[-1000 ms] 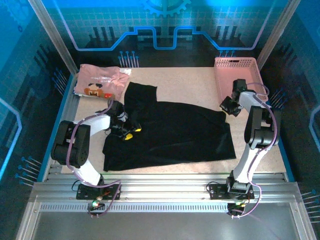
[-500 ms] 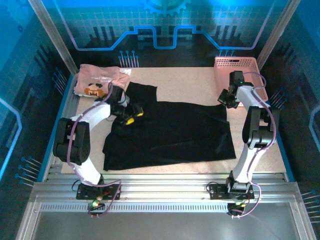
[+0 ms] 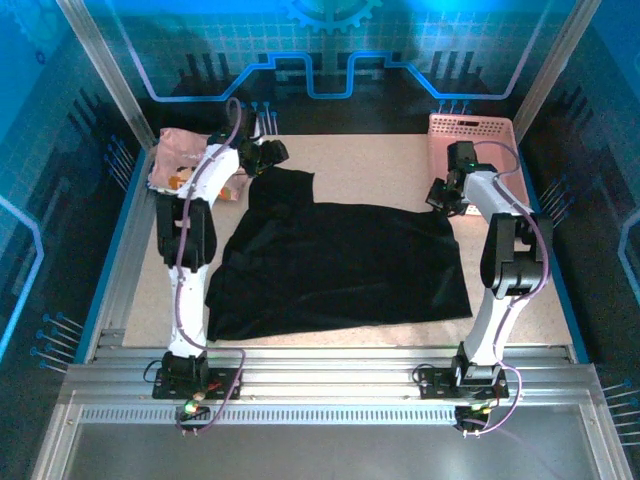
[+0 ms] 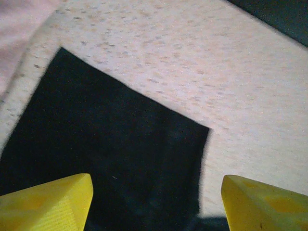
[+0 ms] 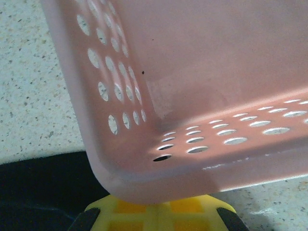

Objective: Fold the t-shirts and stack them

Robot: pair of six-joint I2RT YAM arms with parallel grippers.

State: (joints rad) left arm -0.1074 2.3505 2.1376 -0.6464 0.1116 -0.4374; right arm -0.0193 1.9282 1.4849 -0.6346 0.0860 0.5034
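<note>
Black shirt (image 3: 340,265) flat mid-counter. Its far-left sleeve (image 4: 120,159) lies just under the left gripper (image 4: 156,199) — jaws wide, empty. Right gripper (image 3: 440,195) by basket (image 3: 480,128) — jaws closed; hold on cloth unclear.

Left arm (image 3: 196,190) reaches far forward, jaws apart; right arm (image 3: 510,235) extended, jaws closed

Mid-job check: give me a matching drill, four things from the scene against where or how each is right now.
Things:
1. black shirt
2. pink shirt
3. basket
4. left tool

Place or state:
a. far right corner of the table
b. open, above the black shirt's corner
c. far left corner of the table
d. spread mid-table

Pairs: 1-d, 2-c, 3-a, 4-b
</note>
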